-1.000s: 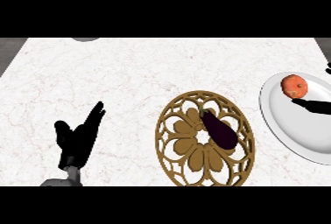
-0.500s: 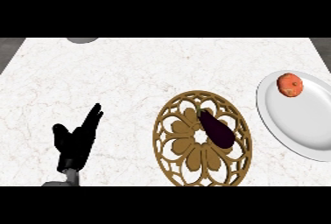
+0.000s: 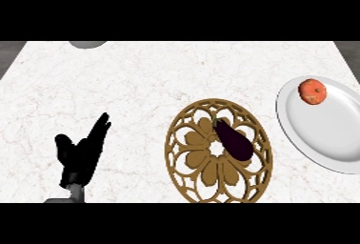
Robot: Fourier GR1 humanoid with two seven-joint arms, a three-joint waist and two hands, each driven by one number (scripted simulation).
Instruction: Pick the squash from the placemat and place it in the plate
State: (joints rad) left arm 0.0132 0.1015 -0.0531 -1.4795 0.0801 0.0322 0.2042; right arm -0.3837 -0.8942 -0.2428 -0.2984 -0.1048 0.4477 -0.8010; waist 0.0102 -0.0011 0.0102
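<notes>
Head view, orange squash point(image 3: 312, 91) on white plate point(image 3: 330, 143), dark eggplant point(image 3: 233, 139) on placemat point(image 3: 190, 176)

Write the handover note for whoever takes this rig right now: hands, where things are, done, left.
Left hand: open, fingers straight, resting at lower left, holding nothing.
Right hand: not in view.
Orange squash: lies on the white plate, near its upper rim, at the right.
Placemat: round, brown, at centre; a dark purple eggplant lies on it.
Done: squash appears to be in the plate.
Left: nothing obvious; just confirm the squash sits steady. Leave the eggplant.
</notes>
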